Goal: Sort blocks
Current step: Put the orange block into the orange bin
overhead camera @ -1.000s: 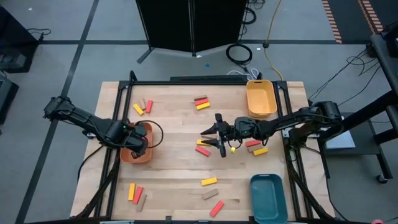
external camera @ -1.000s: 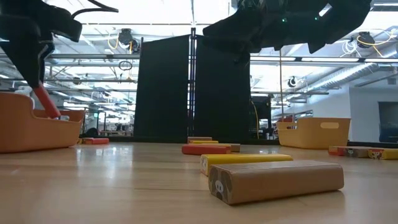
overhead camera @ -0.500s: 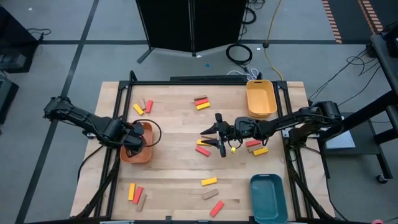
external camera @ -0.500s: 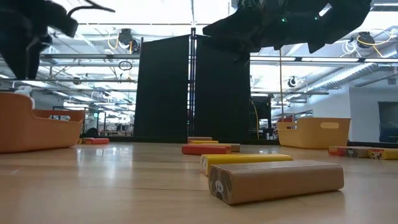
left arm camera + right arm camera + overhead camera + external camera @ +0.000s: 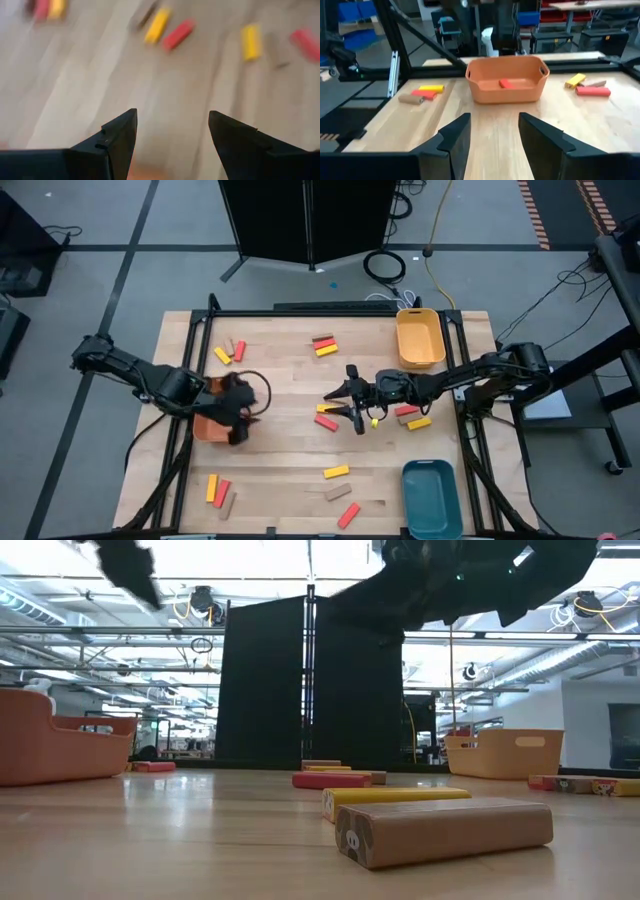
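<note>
My left gripper (image 5: 240,406) (image 5: 170,131) hangs open above the right side of the orange tray (image 5: 208,426), with nothing between its fingers. A red block (image 5: 506,83) lies on the floor of that tray (image 5: 507,85). My right gripper (image 5: 345,406) (image 5: 495,131) stands open at mid-table, pointing toward the table's left edge, beside a yellow and a red block (image 5: 325,416). More red, yellow and tan blocks lie flat in small groups: far left (image 5: 230,352), far middle (image 5: 323,345), right (image 5: 412,417), near middle (image 5: 338,490) and near left (image 5: 219,492).
A yellow tray (image 5: 420,340) stands at the far right and a teal tray (image 5: 430,498) at the near right. In the low view a tan block (image 5: 445,830) and a yellow one (image 5: 395,797) lie close in front. Bare wood lies between the two grippers.
My left gripper has opened over the orange tray and let go of the red block, which has dropped into the tray. It has then risen, tipped up toward level and moved a little toward the table's right edge. My right gripper has kept still.
</note>
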Controlling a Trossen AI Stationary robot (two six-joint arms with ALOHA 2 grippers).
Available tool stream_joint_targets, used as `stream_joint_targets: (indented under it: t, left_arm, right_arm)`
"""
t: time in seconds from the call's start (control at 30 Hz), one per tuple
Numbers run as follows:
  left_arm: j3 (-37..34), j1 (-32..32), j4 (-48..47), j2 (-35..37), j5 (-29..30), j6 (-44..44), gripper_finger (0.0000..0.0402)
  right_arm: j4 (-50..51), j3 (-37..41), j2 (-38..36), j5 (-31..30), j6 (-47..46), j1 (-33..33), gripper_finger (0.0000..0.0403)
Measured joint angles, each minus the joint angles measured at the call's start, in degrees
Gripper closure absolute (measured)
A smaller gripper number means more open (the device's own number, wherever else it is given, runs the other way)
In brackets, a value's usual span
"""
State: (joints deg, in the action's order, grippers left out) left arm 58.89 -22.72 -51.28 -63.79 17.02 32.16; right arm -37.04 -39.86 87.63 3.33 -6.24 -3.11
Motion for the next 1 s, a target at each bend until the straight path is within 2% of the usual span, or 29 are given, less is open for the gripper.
stream_joint_targets:
  t: [0.23,0.4,0.57,0.7,0.87,1.0]
  left_arm:
    - [-2.77,-0.93,14.34,-6.22,6.41,-15.76,0.0158]
    - [-5.92,1.09,33.21,-12.91,6.63,-27.90,0.0158]
    - [-6.18,5.49,50.82,-22.06,-2.12,-38.26,0.0158]
    - [-6.18,10.10,60.89,-28.49,-11.06,-41.69,0.0158]
    - [-6.18,15.74,64.77,-33.88,-19.41,-41.93,0.0158]
    - [-6.16,18.70,66.65,-37.91,-20.12,-41.65,0.0158]
  right_arm:
    - [14.68,0.00,-6.72,-0.22,-0.95,-1.18,0.0243]
    - [25.33,0.00,-13.46,-0.26,-4.54,-3.27,0.0243]
    - [30.51,0.00,-16.10,-0.74,-8.16,-7.13,0.0243]
    - [30.52,0.00,-16.06,-1.20,-9.06,-10.21,0.0243]
    - [31.26,0.00,-15.77,-5.75,-9.62,-12.90,0.0243]
    - [31.84,0.00,-15.77,-8.00,-9.26,-13.60,0.0243]
